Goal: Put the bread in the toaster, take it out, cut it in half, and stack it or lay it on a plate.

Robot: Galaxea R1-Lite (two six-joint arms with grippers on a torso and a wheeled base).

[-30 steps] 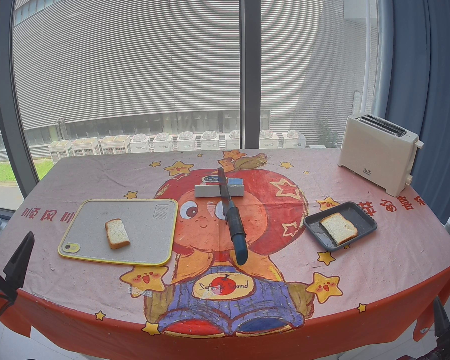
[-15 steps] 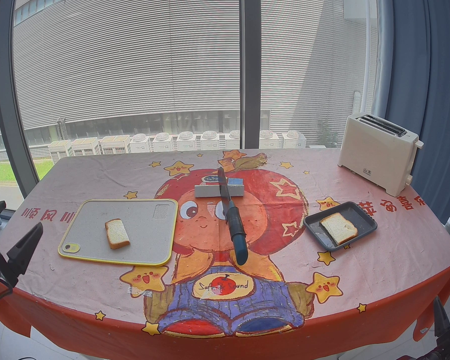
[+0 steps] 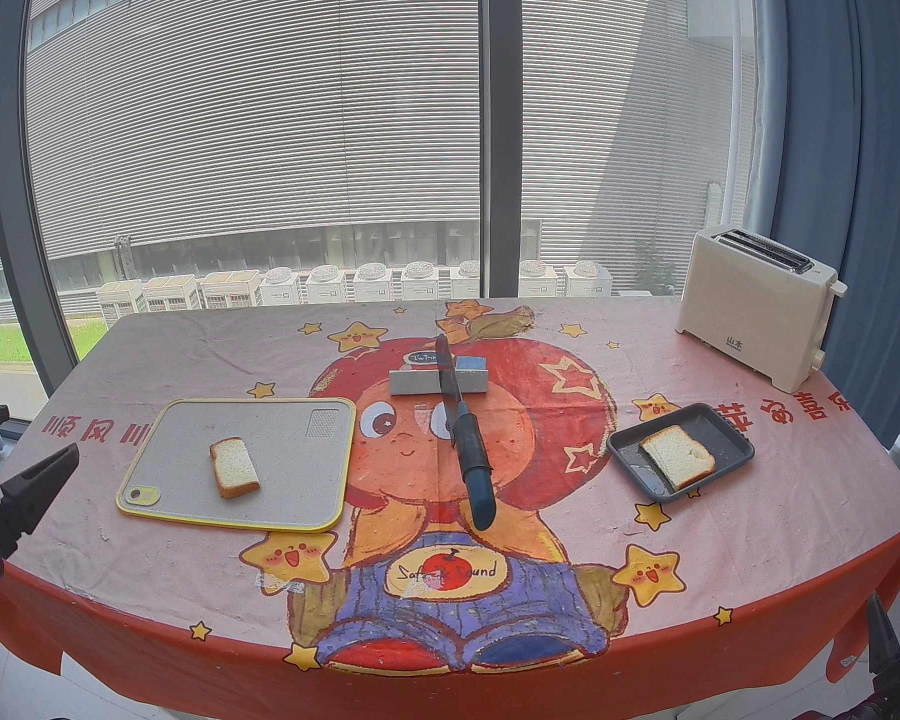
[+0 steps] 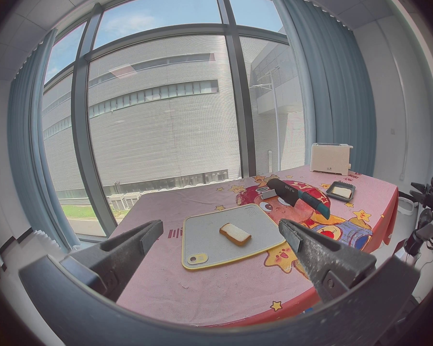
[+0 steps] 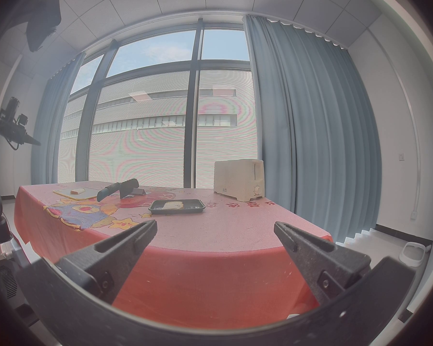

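Note:
A small piece of bread [image 3: 234, 466] lies on the grey, yellow-rimmed cutting board [image 3: 295, 477] at the table's left. A second slice [image 3: 677, 455] rests in the dark plate [image 3: 728, 434] at the right, and the cream toaster [image 3: 760, 304] stands behind it with empty slots. A teal-handled knife [image 3: 467, 442] leans on a small holder [image 3: 438, 375] at the centre. My left gripper [image 4: 220, 223] hangs open off the table's left edge, facing the board [image 4: 211, 246] and bread [image 4: 235, 233]. My right gripper [image 5: 214, 226] is open, low off the near right corner, facing the plate [image 5: 177, 206] and toaster [image 5: 239, 179].
A printed pink cloth [image 3: 450, 572] covers the table, with a large window behind. A blue curtain [image 3: 850, 152] hangs close behind the toaster. Bare cloth lies between the board, the knife and the plate, and along the front edge.
My left gripper has kept its height at the table's left edge and turned its fingers from upward toward the table. The right arm, bread, knife and plate have not moved.

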